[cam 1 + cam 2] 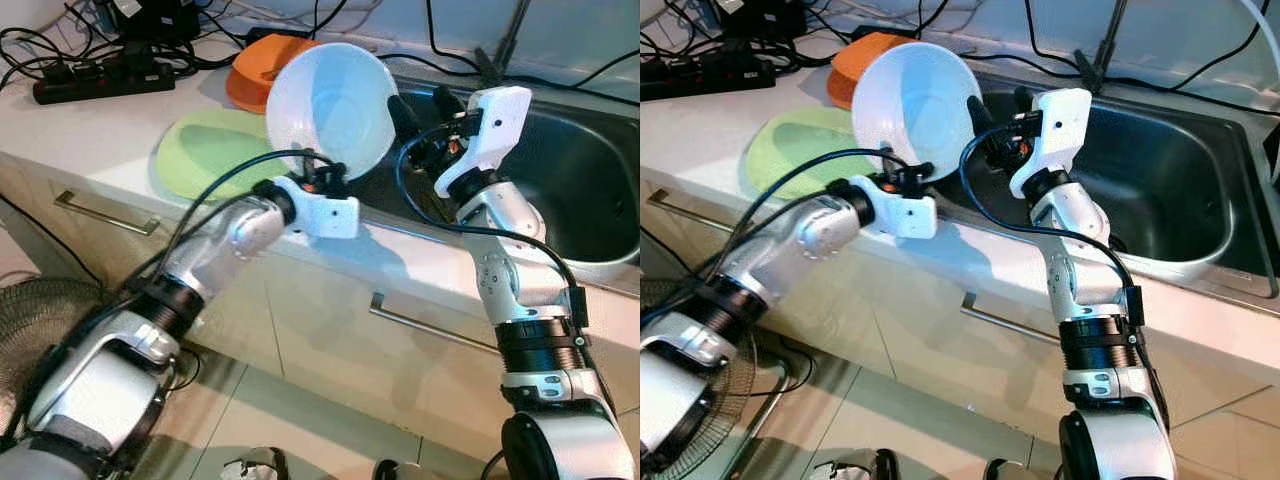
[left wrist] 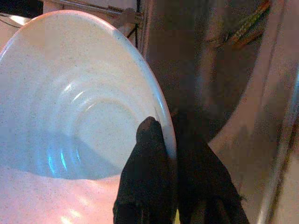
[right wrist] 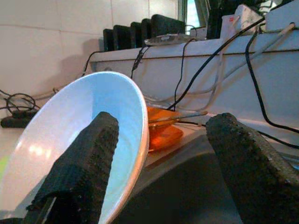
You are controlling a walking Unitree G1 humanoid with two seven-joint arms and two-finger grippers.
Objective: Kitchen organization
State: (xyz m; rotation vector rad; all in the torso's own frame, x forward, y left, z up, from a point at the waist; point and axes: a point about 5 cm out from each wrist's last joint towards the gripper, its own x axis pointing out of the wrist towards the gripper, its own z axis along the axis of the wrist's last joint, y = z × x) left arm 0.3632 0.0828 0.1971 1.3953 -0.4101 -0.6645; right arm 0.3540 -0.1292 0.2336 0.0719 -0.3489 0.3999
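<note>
My left gripper (image 1: 325,178) is shut on the lower rim of a white bowl (image 1: 330,105), one finger inside (image 2: 149,154) and one behind. The bowl is held tilted on edge above the counter's front, beside the sink (image 1: 575,170), with its hollow facing me. My right gripper (image 1: 420,108) stands open at the bowl's right side, over the sink's left end. In the right wrist view the rim of the bowl (image 3: 135,140) lies between its two spread fingers (image 3: 79,163), not pinched.
A green plate (image 1: 205,150) lies flat on the counter to the left of the bowl, with an orange dish (image 1: 262,70) beyond it. A power strip (image 1: 100,80) and cables crowd the back left. Drawer handles (image 1: 105,213) run below the counter, and a fan (image 1: 40,310) stands low left.
</note>
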